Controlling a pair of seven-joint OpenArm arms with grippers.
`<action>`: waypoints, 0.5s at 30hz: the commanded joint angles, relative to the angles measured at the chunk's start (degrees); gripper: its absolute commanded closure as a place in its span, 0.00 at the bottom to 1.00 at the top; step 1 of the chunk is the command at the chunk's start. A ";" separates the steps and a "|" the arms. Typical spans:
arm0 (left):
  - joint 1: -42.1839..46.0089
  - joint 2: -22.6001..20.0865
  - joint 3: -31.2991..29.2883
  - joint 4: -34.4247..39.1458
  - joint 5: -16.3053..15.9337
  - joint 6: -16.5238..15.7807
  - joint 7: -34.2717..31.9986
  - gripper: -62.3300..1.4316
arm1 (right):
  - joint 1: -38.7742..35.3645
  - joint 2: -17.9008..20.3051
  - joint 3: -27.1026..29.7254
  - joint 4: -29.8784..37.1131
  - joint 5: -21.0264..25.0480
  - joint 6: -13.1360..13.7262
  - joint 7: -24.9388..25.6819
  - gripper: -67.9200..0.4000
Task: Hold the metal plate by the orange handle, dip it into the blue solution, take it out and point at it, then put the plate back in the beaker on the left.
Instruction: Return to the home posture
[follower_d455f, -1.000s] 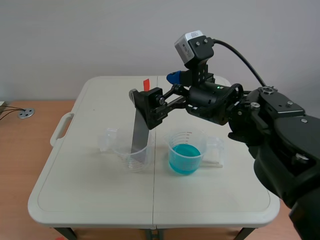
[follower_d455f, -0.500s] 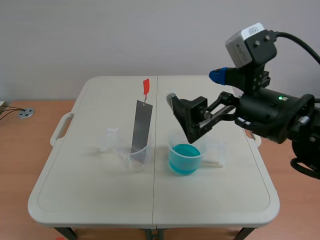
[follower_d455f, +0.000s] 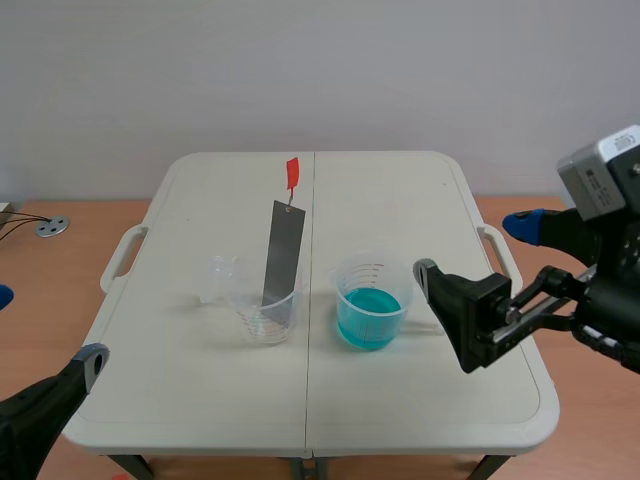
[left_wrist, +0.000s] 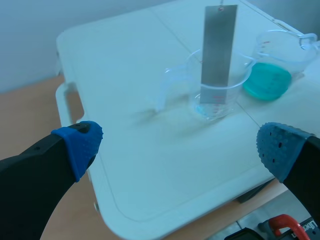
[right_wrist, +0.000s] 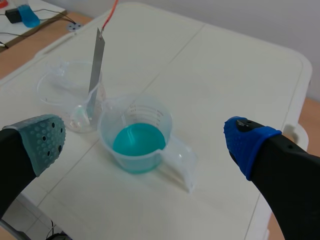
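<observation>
The grey metal plate (follower_d455f: 281, 252) stands tilted in the clear left beaker (follower_d455f: 264, 312), its orange handle (follower_d455f: 292, 173) sticking up free. To its right is the beaker of blue solution (follower_d455f: 370, 304). My right gripper (follower_d455f: 474, 246) is open, to the right of the blue beaker and holding nothing. My left gripper (follower_d455f: 47, 327) is open at the table's near-left corner. In the left wrist view the plate (left_wrist: 218, 47) and its beaker (left_wrist: 216, 95) lie ahead of the open left gripper (left_wrist: 180, 147). In the right wrist view the blue beaker (right_wrist: 137, 135) sits ahead of the open right gripper (right_wrist: 145, 141), with the plate (right_wrist: 95, 67) beyond.
The white folding table (follower_d455f: 200, 400) has a side handle on the left (follower_d455f: 122, 255) and one on the right (follower_d455f: 500, 250). A round cable outlet (follower_d455f: 50, 227) lies on the wooden desk top to the left. Both beakers stand near the table's centre seam.
My right gripper drew back from the plate's handle to the right, past the blue beaker. The plate stays in the left beaker. My left gripper has come into view.
</observation>
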 joint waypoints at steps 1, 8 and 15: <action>0.76 2.51 0.15 1.99 1.38 0.07 -0.04 0.00 | -1.51 0.31 0.72 2.32 0.66 -0.15 0.94 0.02; 0.59 9.42 0.24 7.43 8.22 -0.09 0.17 0.00 | -10.56 0.31 3.76 6.45 0.63 -0.17 4.26 0.02; 0.28 11.02 1.29 7.41 8.39 -0.17 -0.02 0.00 | -18.64 0.31 5.75 9.40 0.61 -0.37 7.45 0.02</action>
